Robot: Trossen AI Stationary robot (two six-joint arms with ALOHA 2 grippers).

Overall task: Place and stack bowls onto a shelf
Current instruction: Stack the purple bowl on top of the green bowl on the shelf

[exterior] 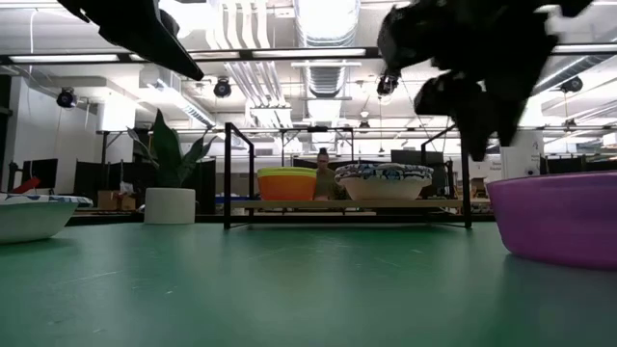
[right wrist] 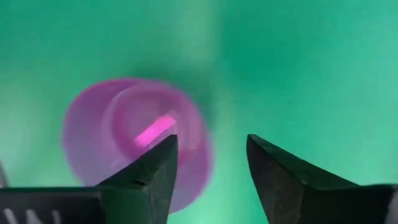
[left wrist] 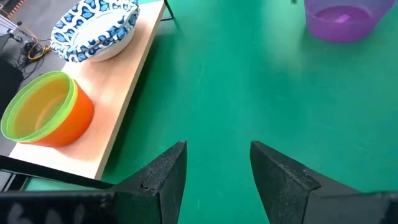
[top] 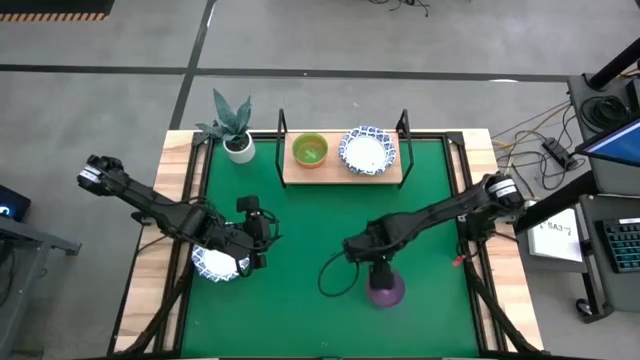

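The light-wood shelf (top: 340,170) stands at the table's far edge. It bears a lime green bowl nested in an orange one (top: 309,150) and a white bowl with blue pattern (top: 367,150). Another white, blue-rimmed bowl (top: 220,262) sits on the table at the left, beside my left gripper (top: 262,235), which is open and empty (left wrist: 217,152). A purple bowl (top: 386,290) sits upright on the table at the near right. My right gripper (top: 372,265) hovers above its far-left rim, open and empty (right wrist: 211,146). The low view shows it clear above the purple bowl (exterior: 564,226).
A white pot with a green plant (top: 235,135) stands at the far left, next to the shelf's left upright. The green table top (top: 300,210) lies bare between the shelf and both grippers. A black cable (top: 335,275) loops above the table from the right arm's wrist.
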